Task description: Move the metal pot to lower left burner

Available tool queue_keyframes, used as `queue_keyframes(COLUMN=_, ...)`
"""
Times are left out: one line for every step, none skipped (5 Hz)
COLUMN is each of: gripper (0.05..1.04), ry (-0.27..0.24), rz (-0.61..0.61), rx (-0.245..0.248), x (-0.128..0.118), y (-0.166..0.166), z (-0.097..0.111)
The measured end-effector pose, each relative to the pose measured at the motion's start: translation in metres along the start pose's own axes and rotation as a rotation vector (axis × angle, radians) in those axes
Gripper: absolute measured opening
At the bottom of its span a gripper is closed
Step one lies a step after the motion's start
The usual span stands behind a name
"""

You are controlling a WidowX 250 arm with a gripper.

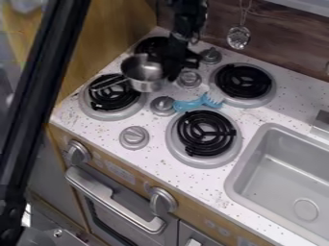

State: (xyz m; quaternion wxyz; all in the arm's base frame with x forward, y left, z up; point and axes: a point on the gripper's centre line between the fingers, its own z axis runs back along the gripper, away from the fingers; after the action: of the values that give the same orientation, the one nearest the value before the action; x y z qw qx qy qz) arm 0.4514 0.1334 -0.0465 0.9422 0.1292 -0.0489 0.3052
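Note:
The black gripper (177, 67) hangs from the top edge over the left part of the stove, right up against the right side of the metal pot (146, 79). The pot stands between the upper left burner (145, 46) and the lower left burner (109, 102), its handle pointing down-left across the lower left burner's coil. Whether the pot's base rests on the stove or is slightly raised, I cannot tell. The gripper and arm cover part of the upper left burner and the pot's right edge.
A blue toy brush or fork (193, 104) lies between the two right-hand burners, close to a grey knob (162, 105). Other knobs (134, 138) stand on the counter. The sink (283, 178) is at the right. A wooden wall (116, 29) borders the stove's left side.

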Motion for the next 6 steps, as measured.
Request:
queue_keyframes(gripper=0.07, ry=0.013, rz=0.07, rx=0.037, x=0.011, y=0.029, z=-0.018)
queue_keyframes(gripper=0.07, ry=0.045, rz=0.12, rx=0.038, x=0.008, y=0.048, z=-0.028)
queue_keyframes(gripper=0.07, ry=0.046, rz=0.134, rx=0.022, x=0.005, y=0.052, z=-0.03)
queue_keyframes(gripper=0.087, ry=0.079, rz=0.149, rx=-0.007, x=-0.002, y=0.056, z=-0.031)
queue_keyframes(gripper=0.241, ry=0.106, rz=0.124, rx=-0.024, x=-0.012, y=0.06, z=-0.03)
queue_keyframes(gripper=0.509, ry=0.104, rz=0.109, rx=-0.049, x=-0.022, y=0.062, z=-0.016)
